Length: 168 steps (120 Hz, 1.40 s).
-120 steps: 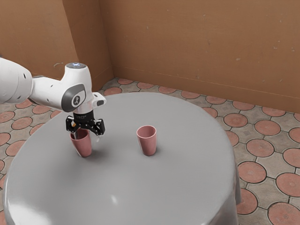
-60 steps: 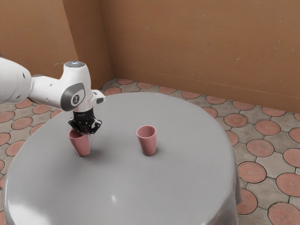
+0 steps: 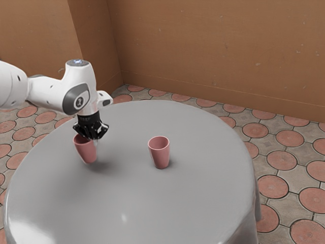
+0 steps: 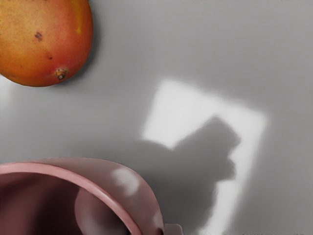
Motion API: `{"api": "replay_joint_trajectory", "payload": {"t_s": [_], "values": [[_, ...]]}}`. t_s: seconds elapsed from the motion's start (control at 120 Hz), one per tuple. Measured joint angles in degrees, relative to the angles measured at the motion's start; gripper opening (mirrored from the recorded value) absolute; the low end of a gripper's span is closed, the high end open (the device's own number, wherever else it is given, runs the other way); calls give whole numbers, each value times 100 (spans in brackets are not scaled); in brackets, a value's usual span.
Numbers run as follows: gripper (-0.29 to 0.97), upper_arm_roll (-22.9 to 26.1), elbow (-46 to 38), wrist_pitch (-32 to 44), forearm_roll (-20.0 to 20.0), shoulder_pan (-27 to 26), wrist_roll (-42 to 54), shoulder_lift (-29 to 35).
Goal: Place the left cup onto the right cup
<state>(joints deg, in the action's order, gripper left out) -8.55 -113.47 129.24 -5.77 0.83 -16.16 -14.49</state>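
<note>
Pink tapered left cup (image 3: 85,150) is held at centre-left of the exterior view, slightly above the round grey table (image 3: 203,173). The matching pink right cup (image 3: 159,151) stands upright, well apart toward the exterior view's right.

Black two-finger gripper (image 3: 91,138) is directly over the left cup. Its fingers are drawn together and clenched on the rim wall at the side nearer the right cup. The base is slightly clear of the table.

Wrist view: the cup's rim and hollow interior (image 4: 93,196) are just under the hand. A rounded orange-red fruit (image 4: 44,41) lies on the table nearby, not touching the cup.

Handling, as judged:
- Light, rigid, thin-walled, with a smooth and likely slippery surface.
- A one-sided rim pinch lets it swing or tilt.
- A firm hold well down the wall, kept upright, would suit stacking.
</note>
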Motion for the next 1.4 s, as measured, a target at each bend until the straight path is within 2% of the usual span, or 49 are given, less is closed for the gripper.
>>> {"api": "replay_joint_trajectory", "payload": {"t_s": [0.233,0.425,0.858,1.4], "values": [[-10,42,63,-458,-42,-378,-72,696],[-10,502,941,-1173,-53,-690,-306,738],[-10,963,2687,-2427,-3,-895,-894,-394],[-10,1163,3908,-2749,9,-918,-1284,-1420]]}}
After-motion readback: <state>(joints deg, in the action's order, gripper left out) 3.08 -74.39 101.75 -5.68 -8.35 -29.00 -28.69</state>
